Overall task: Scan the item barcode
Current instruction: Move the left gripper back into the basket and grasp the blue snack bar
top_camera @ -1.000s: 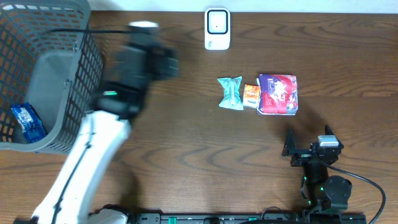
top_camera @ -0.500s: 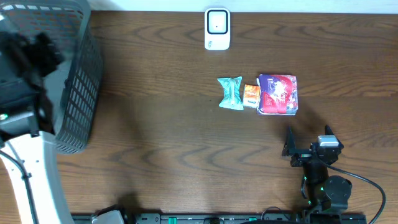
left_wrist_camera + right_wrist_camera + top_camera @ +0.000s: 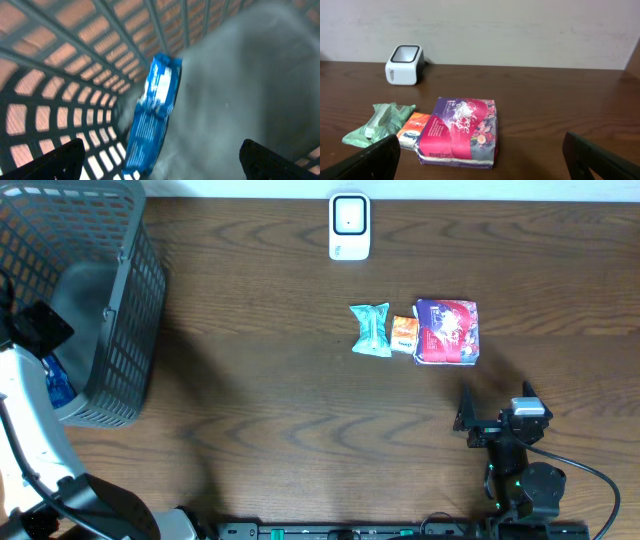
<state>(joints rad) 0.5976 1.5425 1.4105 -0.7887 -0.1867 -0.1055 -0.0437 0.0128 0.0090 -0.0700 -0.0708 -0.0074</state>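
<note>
Your left gripper (image 3: pixel 160 160) hung inside the grey plastic lattice basket (image 3: pixel 120 310), far to the left of the white boxy barcode scanner (image 3: pixel 349 225). Its jaws were spread wide with nothing between them. Below it, a glossy blue foil packet (image 3: pixel 152 120) lay against the basket's mesh wall. I judged that packet still to be picked up, so the step in hand was lowering your left gripper to it.

Three items sat close together in a row just in front of the scanner: a crinkled teal wrapper (image 3: pixel 370 330), a small orange carton (image 3: pixel 404 334) and a soft purple flowered tissue pack (image 3: pixel 447 331). Your right gripper (image 3: pixel 482 167), farther from the scanner than that row, was likewise released and empty.

The next move called for pinching the blue packet and turning its barcode toward the scanner's window. The soft packs would likely dent under the fingers, while the carton should keep its shape.
</note>
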